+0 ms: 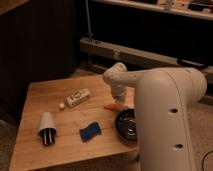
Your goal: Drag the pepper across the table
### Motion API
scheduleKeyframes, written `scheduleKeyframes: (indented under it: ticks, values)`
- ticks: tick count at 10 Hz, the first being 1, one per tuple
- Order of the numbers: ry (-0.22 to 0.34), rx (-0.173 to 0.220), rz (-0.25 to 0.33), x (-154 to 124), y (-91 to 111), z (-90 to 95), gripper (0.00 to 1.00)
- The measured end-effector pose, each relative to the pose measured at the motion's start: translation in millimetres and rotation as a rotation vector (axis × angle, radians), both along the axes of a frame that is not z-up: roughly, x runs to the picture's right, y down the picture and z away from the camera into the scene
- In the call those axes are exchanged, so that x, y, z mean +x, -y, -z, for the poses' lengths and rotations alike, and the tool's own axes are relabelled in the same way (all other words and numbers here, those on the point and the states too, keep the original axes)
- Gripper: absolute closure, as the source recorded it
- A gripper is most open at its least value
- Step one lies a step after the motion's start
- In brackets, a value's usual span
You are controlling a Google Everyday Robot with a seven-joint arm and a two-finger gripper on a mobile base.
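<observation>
From my feed the gripper [118,102] is down low over the right part of the table [45,92], right at the pepper [109,106]; whether it has hold of it I cannot tell. Pepper is a small orange sliver poking out left of the gripper tip, just beside the dark bowl [128,126] that sits on the near right corner. The white arm [165,120] bends in from the right and fills that side, blocking the table's right edge. Blue sponge [89,132] lies near-left of the pepper, apart from it. White labelled packet [78,97] lies further left and a bit farther back, with a small white ball-like bit [61,105] just beside its left end. White cup [47,128] lies tipped on the near left side, dark opening facing near.
</observation>
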State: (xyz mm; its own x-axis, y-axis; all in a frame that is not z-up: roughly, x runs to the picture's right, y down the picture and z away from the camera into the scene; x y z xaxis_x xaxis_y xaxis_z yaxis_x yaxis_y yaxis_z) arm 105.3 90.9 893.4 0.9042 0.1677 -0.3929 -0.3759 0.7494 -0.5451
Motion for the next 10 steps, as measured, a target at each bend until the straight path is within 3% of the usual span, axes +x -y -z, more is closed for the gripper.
scheduleKeyframes:
  ticks: [7,10]
  values:
    - [-0.074,0.023,-0.035,35,17,2.1,0.77]
    - [-0.107,0.011,-0.044,51,13,1.1,0.77]
